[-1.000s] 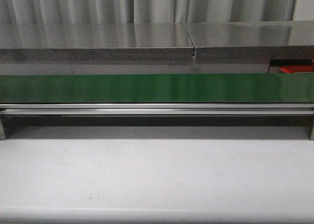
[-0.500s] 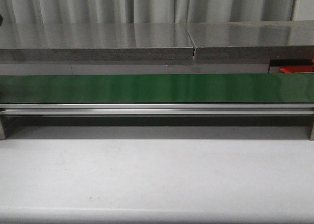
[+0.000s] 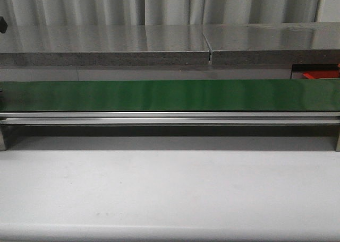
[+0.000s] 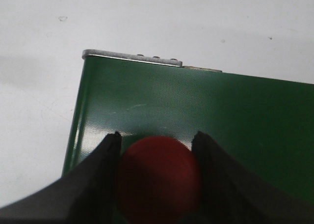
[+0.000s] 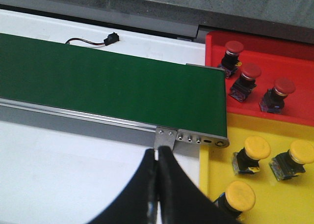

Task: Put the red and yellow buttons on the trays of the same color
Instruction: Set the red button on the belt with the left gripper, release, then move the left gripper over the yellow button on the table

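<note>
Entering front view at 9 o'clock: dark arm tip (image 3: pixel 2 24) | left gripper (image 4: pixel 156 145) clamped on red button (image 4: pixel 157 177) over belt (image 4: pixel 235 116) | right gripper (image 5: pixel 158 160) together, idle | trays hold six.

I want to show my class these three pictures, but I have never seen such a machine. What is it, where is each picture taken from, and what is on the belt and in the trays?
It is a robot with two arms. The front camera looks forward at a green conveyor belt above a white table; only a dark arm tip shows at the left edge.

The other pictures come from cameras on the wrists. The left gripper has its black fingers on either side of a red button on the belt.

The right gripper is shut and empty. Beyond the belt's end it sees a red tray with three red buttons and a yellow tray with three yellow ones.
</note>
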`<state>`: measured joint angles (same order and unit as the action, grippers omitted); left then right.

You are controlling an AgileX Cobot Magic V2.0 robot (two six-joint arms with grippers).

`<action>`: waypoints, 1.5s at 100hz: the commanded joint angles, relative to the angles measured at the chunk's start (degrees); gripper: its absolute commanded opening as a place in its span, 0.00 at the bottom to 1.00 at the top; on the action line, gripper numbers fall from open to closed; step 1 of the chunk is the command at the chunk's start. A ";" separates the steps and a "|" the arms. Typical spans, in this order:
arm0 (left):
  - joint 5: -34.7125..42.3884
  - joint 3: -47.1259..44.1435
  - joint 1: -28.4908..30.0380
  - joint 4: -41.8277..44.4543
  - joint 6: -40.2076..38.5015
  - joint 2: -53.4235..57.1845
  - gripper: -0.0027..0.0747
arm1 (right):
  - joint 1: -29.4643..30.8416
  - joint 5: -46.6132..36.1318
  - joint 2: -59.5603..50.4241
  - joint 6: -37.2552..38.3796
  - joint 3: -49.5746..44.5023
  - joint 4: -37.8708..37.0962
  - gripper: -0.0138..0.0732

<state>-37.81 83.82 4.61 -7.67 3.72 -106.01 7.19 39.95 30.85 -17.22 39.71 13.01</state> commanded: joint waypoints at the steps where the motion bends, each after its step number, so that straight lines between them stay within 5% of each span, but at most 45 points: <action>1: 1.81 1.41 -0.38 -0.36 -0.22 2.97 0.37 | -0.21 -3.54 0.00 -0.52 1.40 0.59 0.02; 15: 1.20 1.41 -0.38 -0.36 -0.22 3.08 0.63 | -0.21 -3.54 0.00 -0.52 1.40 0.59 0.02; 27: 1.11 1.41 -0.38 -0.36 -0.22 3.80 0.73 | -0.21 -3.54 0.00 -0.52 1.40 0.59 0.02; 91: 6.85 1.55 0.38 3.93 -0.22 12.08 0.73 | -0.21 -3.54 0.00 -0.52 1.40 0.59 0.02; 150: 18.27 1.55 17.10 4.33 -0.22 4.74 0.73 | -0.21 -3.54 0.00 -0.52 1.40 0.59 0.02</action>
<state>-26.20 83.82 20.77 -3.14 3.72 -102.90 7.19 39.95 30.85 -17.22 39.71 13.01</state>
